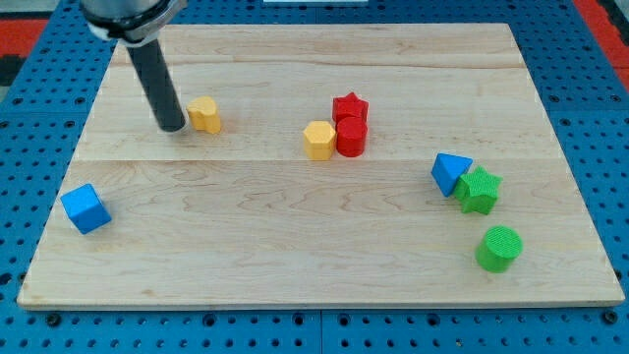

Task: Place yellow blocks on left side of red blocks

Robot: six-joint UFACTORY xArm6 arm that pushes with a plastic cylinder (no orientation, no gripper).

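Rod-mounted, my tip (173,129) rests on the wooden board (295,256) holding nothing, just left of a small rounded yellow block (204,114), while a yellow hexagonal block (318,140) sits touching the left side of the red cylinder (351,137), behind which stands the red star (349,107).

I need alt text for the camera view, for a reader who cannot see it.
My tip rests on a wooden board just left of a yellow block. Another yellow block touches the left side of a red cylinder below a red star.
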